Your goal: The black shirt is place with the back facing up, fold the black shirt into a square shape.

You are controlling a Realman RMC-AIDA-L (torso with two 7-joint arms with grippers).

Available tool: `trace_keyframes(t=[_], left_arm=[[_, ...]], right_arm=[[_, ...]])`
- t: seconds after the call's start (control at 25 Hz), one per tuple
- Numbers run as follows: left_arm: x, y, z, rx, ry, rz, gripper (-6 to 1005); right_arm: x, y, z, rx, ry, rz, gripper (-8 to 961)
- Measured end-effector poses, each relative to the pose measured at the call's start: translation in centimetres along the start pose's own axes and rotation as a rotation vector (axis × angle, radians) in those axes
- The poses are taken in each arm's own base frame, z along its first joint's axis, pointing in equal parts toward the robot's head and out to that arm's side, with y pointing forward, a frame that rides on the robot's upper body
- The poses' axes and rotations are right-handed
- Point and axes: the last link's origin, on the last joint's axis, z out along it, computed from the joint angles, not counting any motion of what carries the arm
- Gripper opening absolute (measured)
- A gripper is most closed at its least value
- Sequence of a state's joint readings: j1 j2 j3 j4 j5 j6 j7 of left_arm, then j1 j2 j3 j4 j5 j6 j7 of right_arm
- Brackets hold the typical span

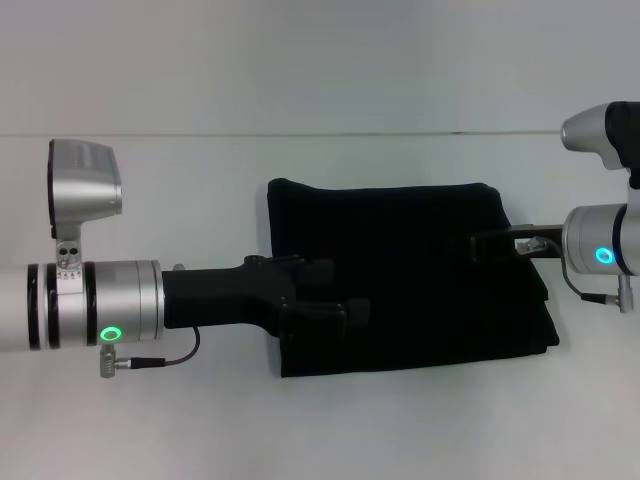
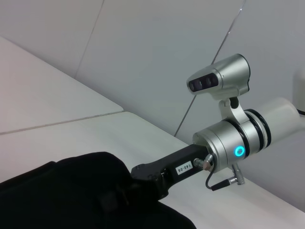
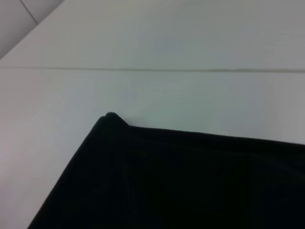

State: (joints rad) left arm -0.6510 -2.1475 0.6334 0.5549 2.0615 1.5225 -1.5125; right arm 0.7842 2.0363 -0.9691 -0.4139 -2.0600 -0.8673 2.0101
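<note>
The black shirt [image 1: 410, 260] lies folded into a rough rectangle in the middle of the white table. My left gripper [image 1: 345, 315] reaches in from the left and sits low over the shirt's near left part, black against black cloth. My right gripper [image 1: 485, 245] comes in from the right and rests at the shirt's right edge. The left wrist view has the shirt [image 2: 71, 195] bulging in the foreground, with the right gripper [image 2: 152, 179] meeting its edge. One folded corner of the shirt [image 3: 167, 181] shows in the lower part of the right wrist view.
The white table [image 1: 320, 430] extends bare in front of the shirt and on both sides of it. Its back edge [image 1: 320, 133] runs along another white table surface behind the shirt.
</note>
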Motion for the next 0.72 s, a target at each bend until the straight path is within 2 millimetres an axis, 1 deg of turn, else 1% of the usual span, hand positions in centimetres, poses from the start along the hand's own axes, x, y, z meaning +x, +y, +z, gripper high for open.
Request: trace_keyframes(t=[0.2, 0.52, 0.64, 0.72], left_arm=[[0.0, 0.0, 0.0, 0.000, 0.000, 0.000, 920], [0.1, 0.0, 0.0, -0.001, 0.000, 0.002, 920], [0.1, 0.0, 0.0, -0.001, 0.001, 0.001, 919], [0.1, 0.0, 0.0, -0.001, 0.001, 0.001, 919]], right_arm=[[0.1, -0.3, -0.2, 0.006, -0.014, -0.005, -1], [-2.2, 0.4, -1.4, -0.050, -0.082, -0.037, -2], [-3.2, 0.2, -1.7, -0.040, -0.103, -0.036, -2], [-3.3, 0.1, -1.6, -0.033, -0.105, -0.036, -2]])
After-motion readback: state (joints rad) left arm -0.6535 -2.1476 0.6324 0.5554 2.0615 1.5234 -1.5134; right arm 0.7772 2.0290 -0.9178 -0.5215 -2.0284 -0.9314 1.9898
